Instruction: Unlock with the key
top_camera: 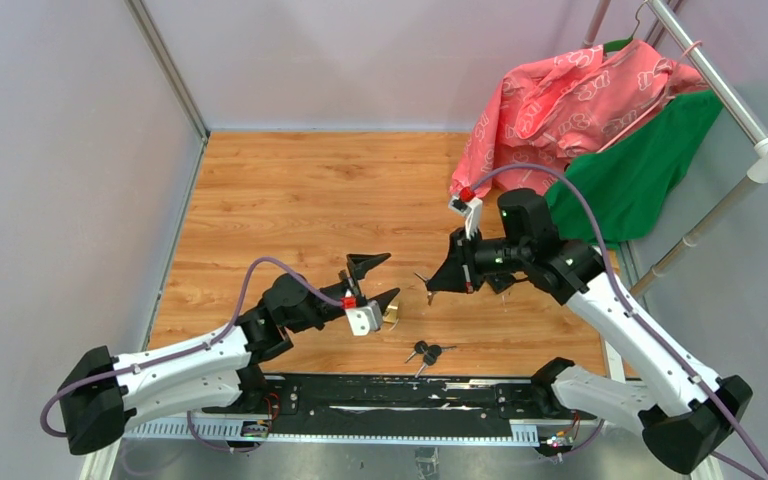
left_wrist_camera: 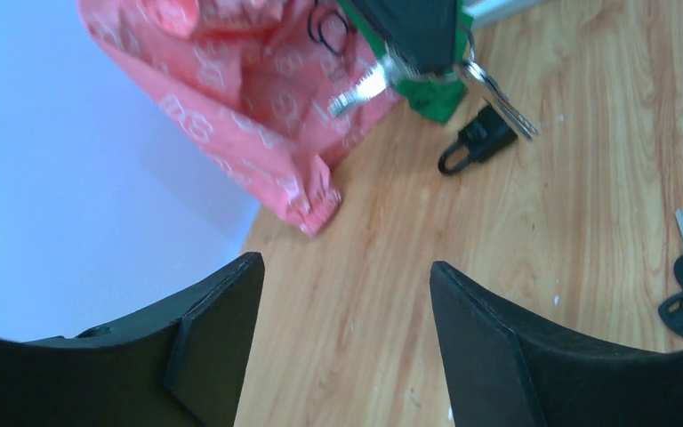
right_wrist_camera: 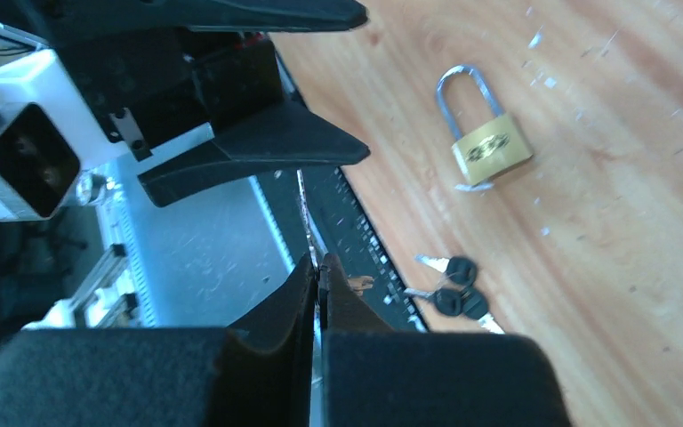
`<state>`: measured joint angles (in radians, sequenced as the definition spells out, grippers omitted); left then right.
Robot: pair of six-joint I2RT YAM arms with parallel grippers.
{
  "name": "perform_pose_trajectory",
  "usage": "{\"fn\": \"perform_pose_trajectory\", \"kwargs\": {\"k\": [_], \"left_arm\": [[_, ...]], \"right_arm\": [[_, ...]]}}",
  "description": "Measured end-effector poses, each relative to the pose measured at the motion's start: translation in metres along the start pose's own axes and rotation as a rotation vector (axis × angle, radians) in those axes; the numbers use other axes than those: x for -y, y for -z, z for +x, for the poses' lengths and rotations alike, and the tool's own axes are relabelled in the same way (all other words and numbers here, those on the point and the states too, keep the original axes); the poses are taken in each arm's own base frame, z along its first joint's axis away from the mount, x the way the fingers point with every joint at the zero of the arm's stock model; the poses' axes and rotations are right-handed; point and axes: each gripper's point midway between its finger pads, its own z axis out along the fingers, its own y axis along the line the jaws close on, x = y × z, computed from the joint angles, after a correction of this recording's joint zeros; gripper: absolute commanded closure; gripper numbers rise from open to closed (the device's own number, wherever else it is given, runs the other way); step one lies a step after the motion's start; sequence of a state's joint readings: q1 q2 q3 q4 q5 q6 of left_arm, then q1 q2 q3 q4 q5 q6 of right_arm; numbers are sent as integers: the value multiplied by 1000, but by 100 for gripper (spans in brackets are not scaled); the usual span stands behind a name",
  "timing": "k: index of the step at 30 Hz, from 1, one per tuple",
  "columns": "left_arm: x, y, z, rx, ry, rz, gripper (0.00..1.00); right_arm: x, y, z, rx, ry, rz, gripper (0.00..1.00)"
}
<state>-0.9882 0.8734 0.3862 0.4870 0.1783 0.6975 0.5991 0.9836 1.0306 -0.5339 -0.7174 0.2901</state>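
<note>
We see two arms built alike: the left arm (top_camera: 185,362) and the right arm (top_camera: 640,335) have glossy white shells on the long links and matt black joints, each ending in a chunky black base (top_camera: 90,405). A grey-purple cable (top_camera: 250,272) loops along each. The left gripper (top_camera: 392,275) and right gripper (top_camera: 432,288) carry black, wedge-shaped fingers (left_wrist_camera: 209,347) tapering to points. Behind each sits a white camera block (right_wrist_camera: 27,160) with a dark square recess, a silver screw (right_wrist_camera: 89,188) and a small red tab (top_camera: 349,302). Small green lights (top_camera: 500,260) glow on the right arm's black wrist.
</note>
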Motion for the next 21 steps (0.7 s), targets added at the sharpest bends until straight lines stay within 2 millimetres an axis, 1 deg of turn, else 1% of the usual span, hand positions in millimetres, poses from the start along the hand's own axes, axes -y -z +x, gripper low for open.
{"fn": "perform_pose_trajectory", "kwargs": {"k": [2,4,6,7,9,10,13,15,18,21], "left_arm": [[-3,1,-13,49,-33,0,32],[-5,2,-24,97,-66,3,34],[-4,1,-30,122,-95,16,42],[-2,1,-32,134,-114,27,44],[2,0,-37,157,-159,46,46],[4,0,-40,169,-180,56,47],[11,-1,-49,207,-232,85,54],[14,-1,-53,221,-259,94,61],[18,-1,-57,236,-287,101,67],[22,-2,-61,250,-317,111,68]], "right_arm": [[-3,0,6,-53,-47,-15,100],[-5,-3,14,-120,-108,-30,100],[-6,-4,22,-163,-154,-41,100],[-7,-4,27,-192,-187,-50,100],[-12,-3,32,-221,-232,-72,100],[-15,-3,33,-228,-248,-85,100],[-24,-3,33,-250,-305,-135,100],[-29,-4,32,-263,-339,-163,100],[-32,-6,32,-278,-377,-187,100],[-33,-8,32,-289,-409,-205,100]]}}
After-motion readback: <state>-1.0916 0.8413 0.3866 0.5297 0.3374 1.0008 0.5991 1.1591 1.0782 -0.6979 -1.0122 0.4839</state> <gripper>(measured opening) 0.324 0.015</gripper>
